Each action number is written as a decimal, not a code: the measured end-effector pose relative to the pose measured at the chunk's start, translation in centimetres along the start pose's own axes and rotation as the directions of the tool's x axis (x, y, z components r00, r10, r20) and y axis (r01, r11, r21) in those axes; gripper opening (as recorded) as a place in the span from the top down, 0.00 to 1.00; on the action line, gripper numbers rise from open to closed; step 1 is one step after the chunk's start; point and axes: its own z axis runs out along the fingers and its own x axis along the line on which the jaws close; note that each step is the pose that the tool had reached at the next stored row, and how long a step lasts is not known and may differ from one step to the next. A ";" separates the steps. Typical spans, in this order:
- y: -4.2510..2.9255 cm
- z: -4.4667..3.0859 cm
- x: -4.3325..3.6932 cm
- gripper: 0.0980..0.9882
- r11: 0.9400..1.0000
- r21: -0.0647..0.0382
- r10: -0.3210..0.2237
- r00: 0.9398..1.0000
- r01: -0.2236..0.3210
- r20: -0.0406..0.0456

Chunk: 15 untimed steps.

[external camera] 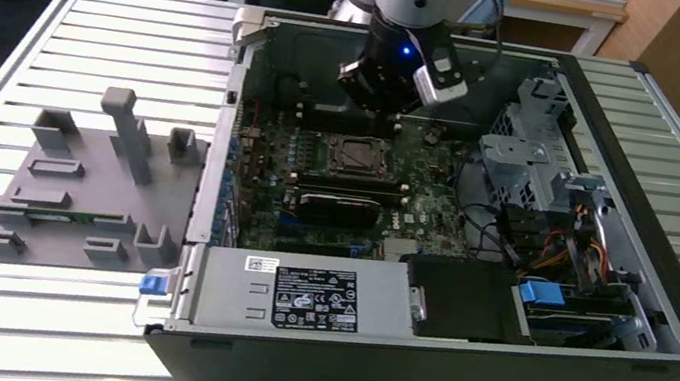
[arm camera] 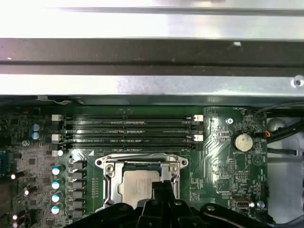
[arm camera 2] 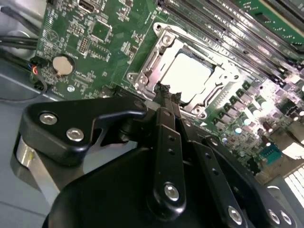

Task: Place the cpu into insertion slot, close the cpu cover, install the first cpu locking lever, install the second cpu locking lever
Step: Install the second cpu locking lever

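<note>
The cpu point(arm camera 2: 187, 76) point(arm camera: 135, 187), a dull silver square, lies in the insertion slot point(external camera: 356, 156) on the green board inside the open computer case. The cpu cover point(arm camera 2: 156, 57) point(arm camera: 110, 175), a silvery frame, lies flat around it, and the chip shows through its window. My gripper point(external camera: 380, 106) hangs above the slot's far side. In both wrist views its black fingers are pressed together, and nothing shows between them. The gripper tip point(arm camera 2: 165, 91) point(arm camera: 161, 184) sits at the edge of the cover frame. I cannot tell whether it touches the frame, or how the locking levers stand.
Long black memory slots point(arm camera: 126, 130) point(arm camera 2: 223, 23) run beside the socket, with a coin battery point(arm camera: 243, 141) point(arm camera 2: 62, 65) nearby. A metal case wall point(arm camera: 142, 85) stands beyond them. The power supply point(external camera: 297, 295) and drive cage point(external camera: 519, 167) fill the case. A grey fixture point(external camera: 85, 183) stands at the exterior view's left.
</note>
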 end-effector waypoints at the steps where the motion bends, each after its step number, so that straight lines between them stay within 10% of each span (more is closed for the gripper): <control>1: -0.12 -0.01 0.00 0.99 1.000 0.000 0.000 1.000 0.000 0.000; 11: -2.54 -0.12 -0.06 0.99 1.000 0.000 0.000 1.000 0.000 -0.002; 15: -2.67 -0.11 -0.17 0.99 1.000 0.000 0.001 1.000 -0.001 -0.031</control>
